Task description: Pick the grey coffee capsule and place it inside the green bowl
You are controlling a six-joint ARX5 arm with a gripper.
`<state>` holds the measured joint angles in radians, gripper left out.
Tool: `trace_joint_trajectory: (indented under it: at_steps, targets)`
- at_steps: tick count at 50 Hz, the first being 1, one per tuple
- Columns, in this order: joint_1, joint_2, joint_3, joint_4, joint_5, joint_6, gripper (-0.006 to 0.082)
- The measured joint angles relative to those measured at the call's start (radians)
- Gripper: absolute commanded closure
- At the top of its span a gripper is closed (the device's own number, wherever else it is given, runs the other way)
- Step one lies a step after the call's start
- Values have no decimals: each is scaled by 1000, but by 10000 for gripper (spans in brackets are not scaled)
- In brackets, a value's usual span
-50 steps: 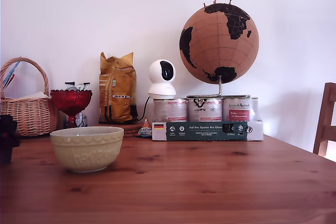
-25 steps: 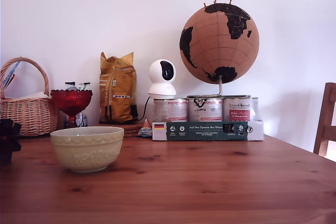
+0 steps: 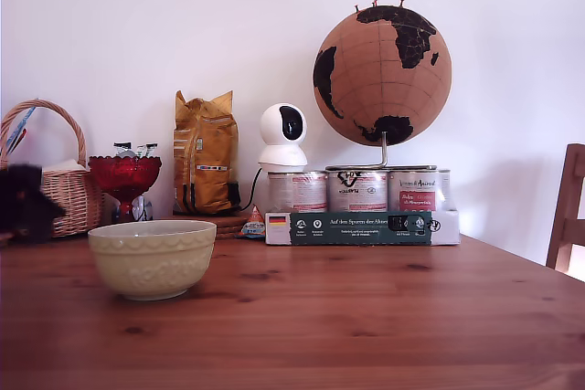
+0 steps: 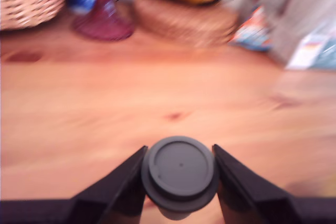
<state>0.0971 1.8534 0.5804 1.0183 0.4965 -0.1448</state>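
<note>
Gripper (image 4: pixel 179 174) risen off desk (image 3: pixel 366 317) since a second ago — jaws pinching grey coffee capsule (image 4: pixel 180 174), lifted. Carry toward green bowl (image 3: pixel 152 258) probably next.

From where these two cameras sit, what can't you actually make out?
- Inside of the pale yellowish-green ceramic bowl: the exterior view looks side-on, so its wall hides the interior.
- The black gripper: blurred and cut by the exterior view's left edge; its load is not visible there.
- The dark grey coffee capsule: in the wrist view, the fingers cover its sides.
- Background items in the wrist view: smeared by blur.
- Can labels: too small to read.
</note>
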Motion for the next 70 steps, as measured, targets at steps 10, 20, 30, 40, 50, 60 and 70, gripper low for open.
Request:
trace_joint_trajectory:
  at_steps: [10,20,30,40,50,60,70]
  targets:
    - [-80,-171,0,14,89,-34,546]
    - [-215,-230,0,-76,96,58,546]
    - [-323,-230,0,-178,-13,217,545]
    - [-351,-230,0,-283,-61,242,545]
    - [-359,-230,0,-319,-111,243,373]
    - [-370,-230,19,-392,-113,253,180]
    - [-380,-247,39,-422,-114,253,240]
